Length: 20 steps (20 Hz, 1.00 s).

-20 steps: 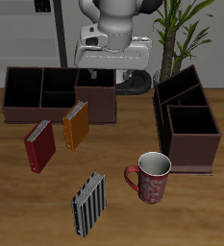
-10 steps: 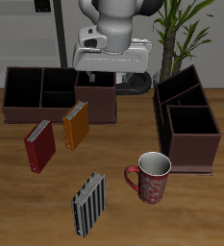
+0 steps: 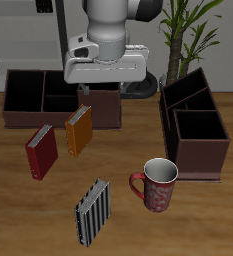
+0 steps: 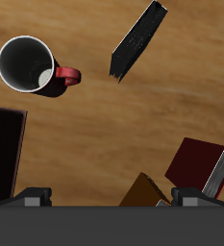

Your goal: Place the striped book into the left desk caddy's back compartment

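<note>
The striped book (image 3: 92, 212) lies near the table's front edge and also shows in the wrist view (image 4: 137, 40). The left desk caddy (image 3: 216, 150) stretches wide at the back left. Its back compartment (image 3: 185, 94) is the rear one of the two small middle sections, left of the large square bin. A dark edge of the right caddy shows in the wrist view (image 4: 2, 154). My gripper (image 3: 100, 92) hangs high above the left caddy's front edge, far behind the striped book. It is open and empty, with the fingertips wide apart in the wrist view (image 4: 113, 197).
A second maroon caddy (image 3: 10, 98) stands lengthwise on the right. A red book (image 3: 42, 150) and an orange book (image 3: 78, 130) lean in front of the left one. A red mug (image 3: 156, 183) stands between the striped book and the right caddy. A plant (image 3: 188, 30) stands behind.
My arm has moved forward from the back of the table toward the books. The gripper stays open. Nothing on the table has moved.
</note>
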Available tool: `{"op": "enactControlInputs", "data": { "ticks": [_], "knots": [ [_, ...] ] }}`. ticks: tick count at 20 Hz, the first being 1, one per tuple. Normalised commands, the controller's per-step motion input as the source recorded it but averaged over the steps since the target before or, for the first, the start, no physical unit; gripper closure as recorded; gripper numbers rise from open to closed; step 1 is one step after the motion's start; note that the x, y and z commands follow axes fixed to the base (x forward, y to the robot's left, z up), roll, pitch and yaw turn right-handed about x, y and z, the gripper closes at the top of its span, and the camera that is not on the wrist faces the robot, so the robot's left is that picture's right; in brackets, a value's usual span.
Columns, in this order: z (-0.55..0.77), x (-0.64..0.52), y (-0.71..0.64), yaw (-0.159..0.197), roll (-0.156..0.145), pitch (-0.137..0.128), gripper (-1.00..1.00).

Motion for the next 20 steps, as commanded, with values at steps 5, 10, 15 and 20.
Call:
{"op": "enactControlInputs", "data": {
  "ticks": [5,10,15,20],
  "knots": [
    [-0.02,0.31,-0.29,0.029,-0.069,-0.060,-1.00],
    [-0.10,0.42,-0.22,-0.014,0.005,-0.026,-1.00],
    [0.03,0.32,-0.05,-0.012,0.008,-0.064,-1.00],
    [-0.07,0.32,-0.04,-0.039,-0.026,0.003,-1.00]
  ]
}}
